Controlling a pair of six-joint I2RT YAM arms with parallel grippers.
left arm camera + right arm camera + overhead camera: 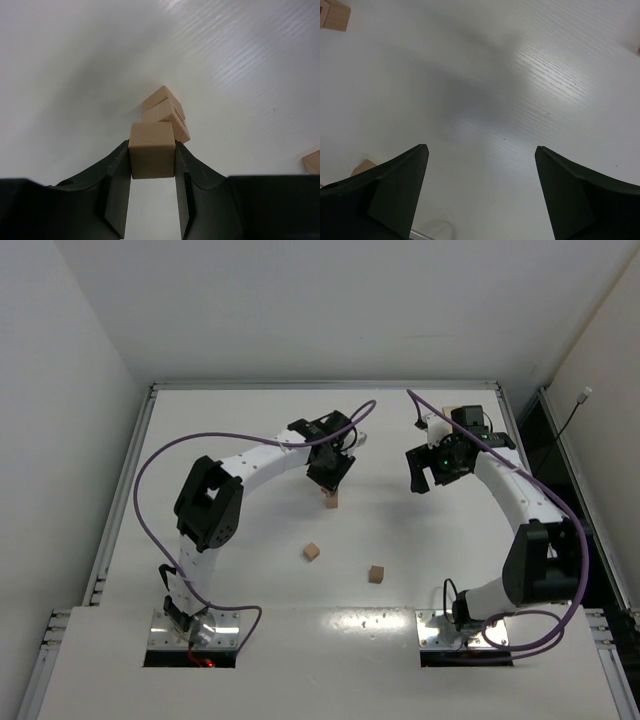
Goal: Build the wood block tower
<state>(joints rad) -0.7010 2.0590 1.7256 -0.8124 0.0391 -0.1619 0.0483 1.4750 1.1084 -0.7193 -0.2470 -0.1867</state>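
Note:
My left gripper (329,478) is shut on a small light-brown wooden cube (152,150), held between its black fingertips just above the white table. Right beyond it in the left wrist view, two more cubes (166,114) sit together, apparently one on the other; from the top they show as one block (331,501) under the gripper. Two loose cubes lie nearer the arms, one (312,552) to the left and one (376,574) to the right. My right gripper (432,466) is wide open and empty (481,148), well right of the stack.
A loose cube shows at the right edge of the left wrist view (313,162). The right wrist view catches cubes at its top left corner (334,15) and one by its left finger (364,167). A pale tan object (448,411) lies behind the right arm.

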